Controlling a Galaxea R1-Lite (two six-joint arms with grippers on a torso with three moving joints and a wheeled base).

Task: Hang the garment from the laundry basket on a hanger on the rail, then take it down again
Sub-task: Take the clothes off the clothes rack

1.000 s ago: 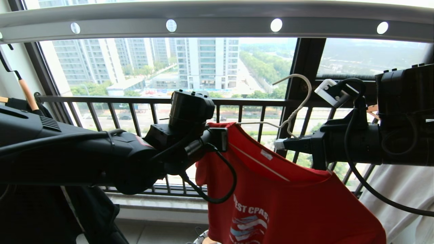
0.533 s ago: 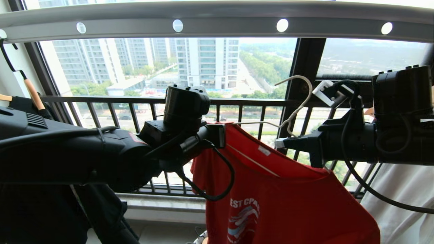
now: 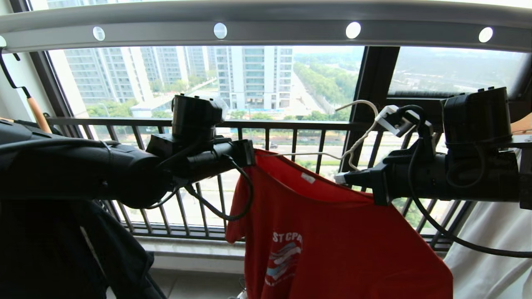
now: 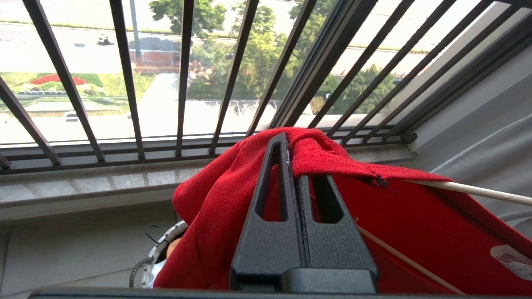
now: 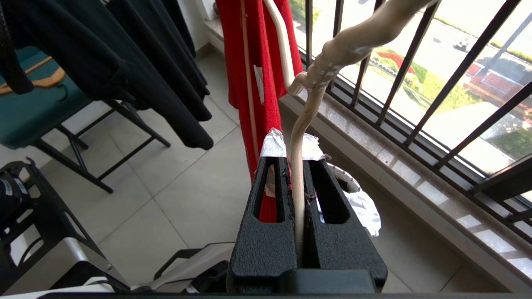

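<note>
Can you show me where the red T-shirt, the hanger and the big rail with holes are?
red T-shirt (image 3: 332, 232): head view, front cloth.
hanger (image 3: 365, 104): head view, curved hook.
rail (image 3: 282, 31): head view, bar between two holes.

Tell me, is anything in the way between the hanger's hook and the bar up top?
Nothing visible. The hanger hook sits in open air below the bar, with only window behind it.

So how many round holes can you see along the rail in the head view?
5 on the rail: one cut off at the left edge, then. More may lie beyond the frame.
</note>
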